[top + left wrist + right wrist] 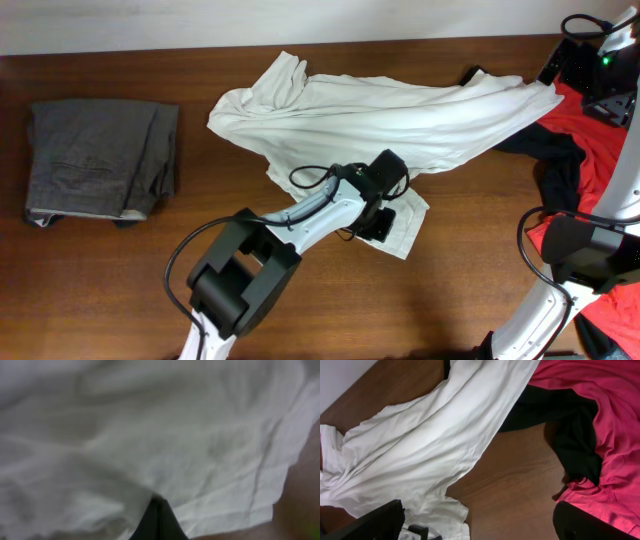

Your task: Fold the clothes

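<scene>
A white shirt (400, 115) lies crumpled and stretched across the middle of the table. It fills the left wrist view (150, 435) and shows in the right wrist view (435, 440). My left gripper (382, 212) is at the shirt's lower edge. Its dark fingers (157, 517) are pressed together with their bare tips in front of the white cloth. My right gripper (592, 62) is held high over the table's far right corner. Its fingers (480, 525) are wide apart and empty. A red garment (595, 140) and a black garment (558, 165) lie heaped at the right.
Folded grey trousers (100, 158) lie at the table's left. The red garment (605, 425) and black garment (565, 415) overlap under the shirt's right end. Bare wood (520, 490) shows between shirt and heap. The wall runs along the far edge.
</scene>
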You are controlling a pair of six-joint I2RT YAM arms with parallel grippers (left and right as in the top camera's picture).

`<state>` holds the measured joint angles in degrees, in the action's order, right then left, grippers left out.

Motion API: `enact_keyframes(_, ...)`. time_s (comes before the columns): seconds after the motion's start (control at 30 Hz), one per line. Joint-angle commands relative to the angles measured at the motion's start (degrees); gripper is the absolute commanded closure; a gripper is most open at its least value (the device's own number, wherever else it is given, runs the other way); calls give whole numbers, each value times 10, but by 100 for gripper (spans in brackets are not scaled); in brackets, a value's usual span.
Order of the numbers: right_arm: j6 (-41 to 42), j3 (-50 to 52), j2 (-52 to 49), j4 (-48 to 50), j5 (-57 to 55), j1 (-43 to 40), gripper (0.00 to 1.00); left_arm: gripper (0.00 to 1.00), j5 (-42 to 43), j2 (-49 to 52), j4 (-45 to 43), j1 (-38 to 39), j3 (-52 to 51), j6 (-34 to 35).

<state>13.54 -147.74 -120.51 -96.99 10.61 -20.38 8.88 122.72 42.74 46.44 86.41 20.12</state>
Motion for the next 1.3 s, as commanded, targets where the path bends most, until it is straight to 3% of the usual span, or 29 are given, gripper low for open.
enact_keyframes(0.0, 2, 2, -1, -3, -3, 1, 1, 100, -27, 10, -3, -2, -34, 52)
enact_keyframes(0.4, 2, 2, -1, -3, -3, 1, 1, 99, -31, 10, 193, -45, -39, 15)
enact_keyframes(0.57, 2, 2, -1, -3, -3, 1, 1, 99, -88, 10, 264, -85, -43, 10)
enact_keyframes(0.83, 2, 2, -1, -3, -3, 1, 1, 100, -86, -6, 271, -129, -70, 10)
enact_keyframes(1.07, 2, 2, -1, -3, -3, 1, 1, 99, -48, -132, 235, -144, -63, 39)
enact_keyframes(1.13, 2, 2, -1, -3, -3, 1, 1, 89, -42, -164, 219, -140, -63, 66)
enact_keyframes(1.2, 2, 2, -1, -3, -3, 1, 1, 37, -23, -184, 207, -134, -63, 90)
enact_keyframes(1.23, 2, 2, -1, -3, -3, 1, 1, 19, -11, -188, 202, -131, -63, 102)
enact_keyframes(1.27, 2, 2, -1, -3, -3, 1, 1, 13, 0, -188, 196, -129, -63, 113)
